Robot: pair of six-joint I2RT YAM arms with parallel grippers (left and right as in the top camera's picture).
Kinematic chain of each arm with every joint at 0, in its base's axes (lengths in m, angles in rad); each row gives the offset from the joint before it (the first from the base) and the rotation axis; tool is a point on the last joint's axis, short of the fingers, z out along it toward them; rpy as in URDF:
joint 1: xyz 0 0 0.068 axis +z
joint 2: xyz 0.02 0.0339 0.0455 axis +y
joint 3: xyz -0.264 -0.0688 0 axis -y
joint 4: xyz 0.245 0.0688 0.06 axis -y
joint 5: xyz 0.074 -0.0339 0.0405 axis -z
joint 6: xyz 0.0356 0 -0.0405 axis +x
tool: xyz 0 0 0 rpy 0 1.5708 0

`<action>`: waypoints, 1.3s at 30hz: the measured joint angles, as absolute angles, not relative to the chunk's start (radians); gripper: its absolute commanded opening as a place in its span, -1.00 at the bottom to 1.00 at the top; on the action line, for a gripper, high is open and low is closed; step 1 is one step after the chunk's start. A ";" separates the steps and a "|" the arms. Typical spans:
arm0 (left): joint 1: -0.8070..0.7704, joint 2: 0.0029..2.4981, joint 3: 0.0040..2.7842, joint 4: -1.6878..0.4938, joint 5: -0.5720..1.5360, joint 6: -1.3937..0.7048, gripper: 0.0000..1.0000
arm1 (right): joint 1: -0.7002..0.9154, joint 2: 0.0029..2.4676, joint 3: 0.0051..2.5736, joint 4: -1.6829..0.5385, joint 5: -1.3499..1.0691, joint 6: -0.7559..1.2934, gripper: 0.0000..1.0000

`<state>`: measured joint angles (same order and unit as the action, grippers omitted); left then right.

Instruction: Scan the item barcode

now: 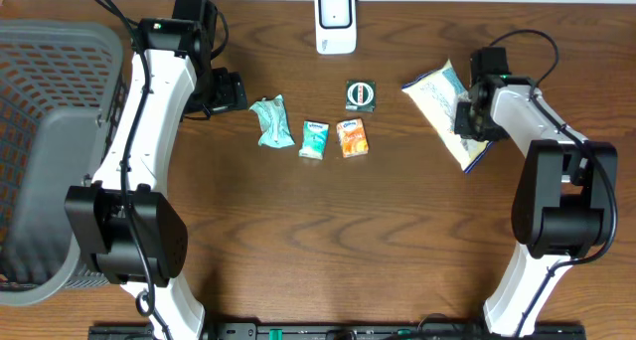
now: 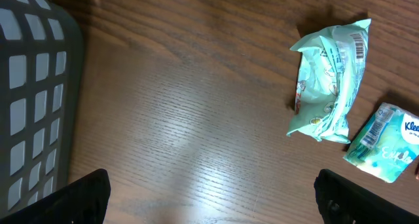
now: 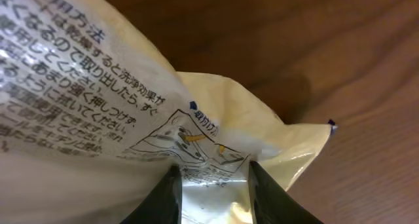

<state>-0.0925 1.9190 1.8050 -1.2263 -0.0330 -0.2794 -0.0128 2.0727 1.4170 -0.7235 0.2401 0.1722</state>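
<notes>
- So, right gripper (image 3: pixel 213 185) was clenched on the edge of the cream pouch (image 3: pixel 91 99).
- Left gripper (image 2: pixel 213 196) hung released, jaws wide, above the table (image 2: pixel 183 119) near the teal packet (image 2: pixel 327 80).

A pale yellow pouch (image 1: pixel 432 89) printed with black Japanese text lies slanted at the far right, one crinkled edge pinched by the right gripper (image 3: pixel 213 185). The white scanner (image 1: pixel 336 20) sits far-centre, well apart to its left.

Overhead faces down; right wrist, seemingly very close, shares the pouch (image 1: pixel 437 93) (image 3: pixel 98 86).
</notes>
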 measured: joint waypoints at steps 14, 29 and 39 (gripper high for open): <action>-0.093 1.919 1.805 -1.226 -0.033 -0.279 0.96 | 0.052 2.026 1.673 -0.820 0.163 0.178 -0.05; -0.093 1.919 1.805 -1.227 -0.033 -0.279 0.96 | 0.048 2.102 1.646 -0.694 -0.044 0.179 -0.14; -0.093 1.919 1.805 -1.226 -0.033 -0.279 0.95 | 0.065 2.169 1.639 -0.699 -0.078 0.183 0.12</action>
<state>-0.0925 1.9190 1.8050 -1.2263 -0.0330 -0.2794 0.0650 2.1693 1.6386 -0.6994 -0.0780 0.1829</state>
